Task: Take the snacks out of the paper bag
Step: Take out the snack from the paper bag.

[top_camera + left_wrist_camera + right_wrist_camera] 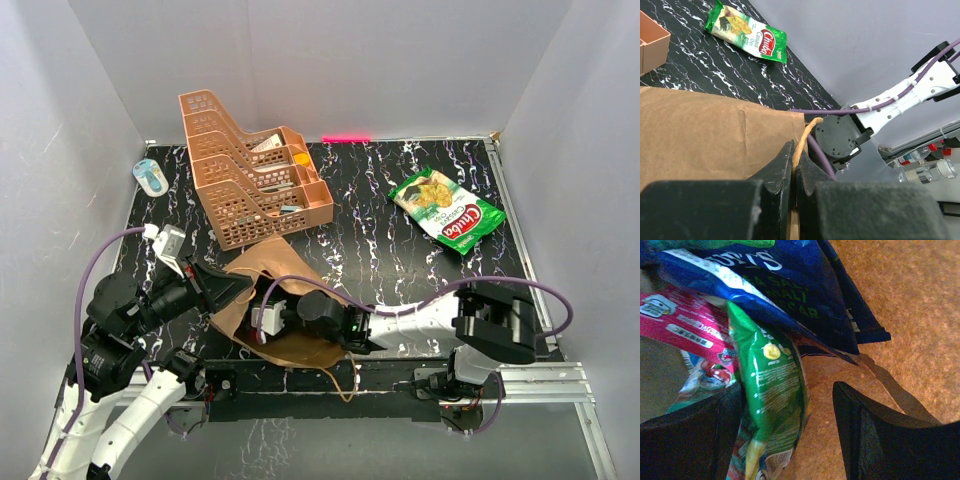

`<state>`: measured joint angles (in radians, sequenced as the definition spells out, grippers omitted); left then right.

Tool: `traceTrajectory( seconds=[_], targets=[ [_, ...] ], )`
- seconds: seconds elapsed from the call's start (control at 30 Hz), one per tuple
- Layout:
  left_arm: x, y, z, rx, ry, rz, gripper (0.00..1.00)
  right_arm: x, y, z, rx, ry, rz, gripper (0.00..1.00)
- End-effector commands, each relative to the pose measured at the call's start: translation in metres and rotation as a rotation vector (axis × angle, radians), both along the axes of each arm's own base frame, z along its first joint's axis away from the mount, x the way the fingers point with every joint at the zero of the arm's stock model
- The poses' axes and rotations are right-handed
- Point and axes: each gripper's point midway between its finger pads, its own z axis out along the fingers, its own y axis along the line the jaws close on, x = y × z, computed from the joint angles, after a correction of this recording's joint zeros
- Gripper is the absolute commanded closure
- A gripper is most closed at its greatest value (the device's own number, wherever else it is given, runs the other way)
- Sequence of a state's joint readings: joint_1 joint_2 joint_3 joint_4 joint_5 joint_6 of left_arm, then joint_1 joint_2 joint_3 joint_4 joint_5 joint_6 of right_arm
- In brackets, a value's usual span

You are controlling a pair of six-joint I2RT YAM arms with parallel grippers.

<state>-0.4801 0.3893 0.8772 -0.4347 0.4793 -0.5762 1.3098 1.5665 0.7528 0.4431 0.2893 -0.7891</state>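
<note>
The brown paper bag (285, 262) lies on its side near the table's front, mouth toward the right arm. My left gripper (228, 290) is shut on its twine handle (801, 142), pinched between the jaws, with the bag's wall (705, 135) beside it. My right gripper (790, 425) is open inside the bag. A small green packet (772, 390) lies between its fingers, against the left finger (690, 440). A blue chip bag (785, 285) and a pink wrapper (685, 325) lie beyond it. A large green chip bag (447, 210) lies on the table at the back right.
An orange mesh tiered tray rack (250, 175) stands just behind the paper bag. A small blue-and-white object (152, 177) lies at the back left corner. Grey walls close the table on three sides. The right arm (890, 105) reaches across the front.
</note>
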Motion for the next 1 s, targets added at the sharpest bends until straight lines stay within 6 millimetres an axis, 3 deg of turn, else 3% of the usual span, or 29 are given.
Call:
traceTrajectory(
  seconds=[0.0, 0.07, 0.2, 0.37, 0.53, 0.8, 0.87, 0.97],
  targets=[
    [-0.007, 0.003, 0.014, -0.01, -0.044, -0.006, 1.0, 0.02, 0.019, 0.04, 0.096, -0.129, -0.054, 0.3],
    [-0.006, 0.005, 0.016, -0.011, -0.047, 0.006, 1.0, 0.022, 0.021, 0.038, 0.088, -0.134, -0.055, 0.38],
    [-0.002, 0.009, 0.02, -0.012, -0.056, 0.046, 1.0, 0.022, 0.015, 0.046, 0.111, -0.118, -0.07, 0.66],
    [0.004, 0.011, 0.018, -0.011, -0.048, 0.075, 1.0, 0.006, 0.005, 0.058, 0.145, -0.04, -0.018, 0.81],
    [0.011, 0.014, 0.022, -0.006, -0.061, 0.108, 1.0, -0.015, -0.005, 0.072, 0.177, 0.041, 0.055, 0.92],
    [0.02, 0.023, 0.023, 0.001, -0.06, 0.188, 1.0, -0.054, -0.033, 0.099, 0.221, 0.191, 0.176, 0.92],
    [0.024, 0.026, 0.022, 0.006, -0.055, 0.214, 1.0, -0.061, -0.045, 0.116, 0.266, 0.21, 0.187, 0.92],
    [0.029, 0.031, 0.017, 0.016, -0.042, 0.255, 1.0, -0.071, -0.063, 0.158, 0.385, 0.257, 0.188, 0.92]
  ],
)
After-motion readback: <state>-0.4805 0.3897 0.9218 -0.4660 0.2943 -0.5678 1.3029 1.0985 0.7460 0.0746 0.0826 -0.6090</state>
